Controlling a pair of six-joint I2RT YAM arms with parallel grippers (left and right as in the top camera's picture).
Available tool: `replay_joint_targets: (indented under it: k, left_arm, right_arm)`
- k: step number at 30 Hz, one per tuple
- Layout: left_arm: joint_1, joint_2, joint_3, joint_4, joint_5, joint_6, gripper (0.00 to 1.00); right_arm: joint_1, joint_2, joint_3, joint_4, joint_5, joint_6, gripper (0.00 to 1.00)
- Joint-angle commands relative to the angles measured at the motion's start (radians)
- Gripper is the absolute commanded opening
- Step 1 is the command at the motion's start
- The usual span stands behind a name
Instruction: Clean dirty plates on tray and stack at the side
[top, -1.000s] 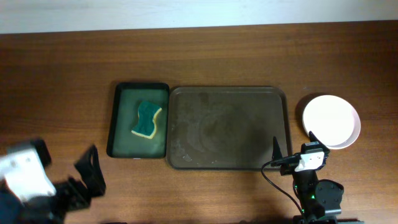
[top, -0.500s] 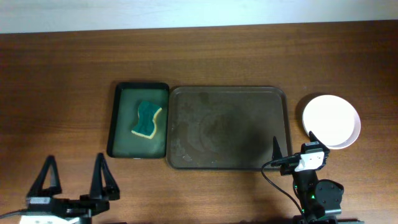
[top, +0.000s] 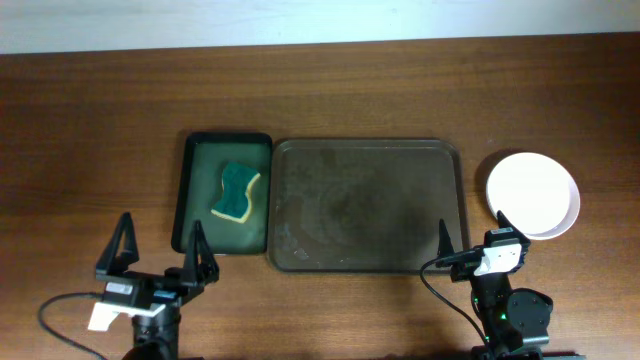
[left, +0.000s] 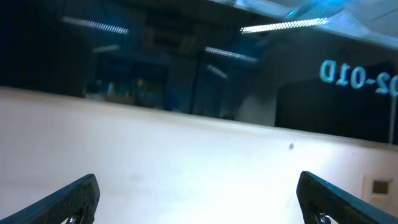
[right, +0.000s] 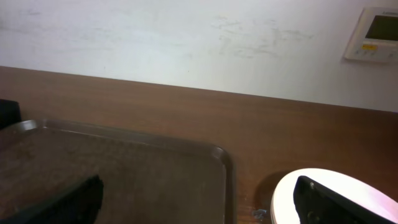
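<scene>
Tray (top: 365, 205) bare, plates (top: 532, 194) piled mid-right — we judge task done, so L gripper (top: 160, 224) & R gripper (top: 472, 220) idle at btm, fingers apart.

On the dark glass wall (left: 323, 106) stood pale blue glowing letters (left: 357, 74), turned backwards like in a mirror. They looked like "02-01D". The small white wall box (right: 373, 34) had marks too tiny to read.
</scene>
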Motion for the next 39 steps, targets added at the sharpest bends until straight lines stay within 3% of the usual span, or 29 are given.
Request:
replay_joint_targets:
  k: [1, 3, 13, 39]
  left_arm:
    - [0.004, -0.009, -0.085, 0.012, -0.059, -0.017, 0.99]
    - [0.004, -0.009, -0.118, -0.003, -0.073, -0.017, 0.99]
    - [0.004, -0.009, -0.129, -0.446, -0.162, -0.007, 0.99]
    - [0.004, -0.008, -0.129, -0.443, -0.155, 0.002, 1.0]
  right_arm:
    - [-0.003, -0.009, -0.007, -0.001, 0.009, 0.009, 0.98]
    - [-0.003, -0.009, -0.007, -0.001, 0.009, 0.009, 0.98]
    - [-0.003, -0.009, -0.007, -0.001, 0.009, 0.009, 0.99]
    - [-0.003, -0.009, -0.007, -0.001, 0.009, 0.009, 0.98]
